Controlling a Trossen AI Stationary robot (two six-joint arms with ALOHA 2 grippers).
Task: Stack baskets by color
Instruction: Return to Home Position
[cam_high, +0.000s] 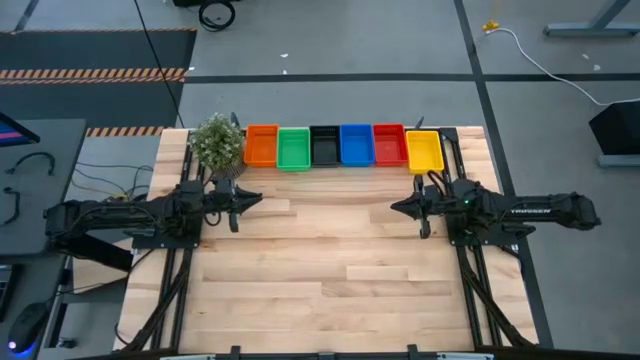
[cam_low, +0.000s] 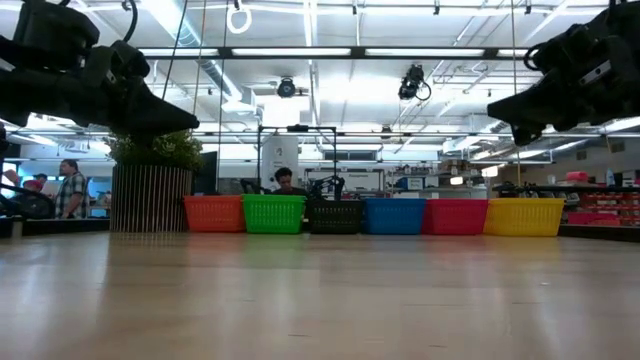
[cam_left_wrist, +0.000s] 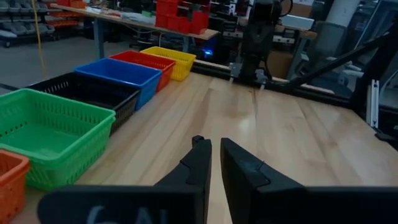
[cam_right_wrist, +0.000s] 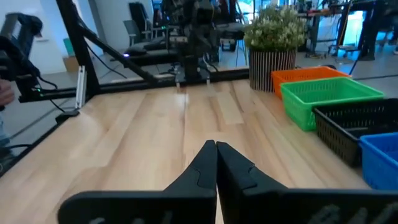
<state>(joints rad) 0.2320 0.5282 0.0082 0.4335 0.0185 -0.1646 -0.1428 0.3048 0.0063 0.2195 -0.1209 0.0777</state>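
Observation:
Six baskets stand side by side on their bottoms along the table's far edge: orange (cam_high: 261, 145), green (cam_high: 293, 149), black (cam_high: 324, 146), blue (cam_high: 356, 144), red (cam_high: 388, 145) and yellow (cam_high: 423, 151). My left gripper (cam_high: 258, 199) hovers level above the table's left part, pointing right, nearer than the orange basket. A narrow gap shows between its fingertips (cam_left_wrist: 215, 144), with nothing in it. My right gripper (cam_high: 395, 208) hovers level at the right, pointing left, nearer than the red basket. Its fingers are shut and empty (cam_right_wrist: 216, 144).
A potted green plant (cam_high: 216, 142) in a striped pot stands at the far left corner, beside the orange basket. The wooden tabletop (cam_high: 330, 260) between and in front of the two arms is bare. People and shelves show in the room beyond the table.

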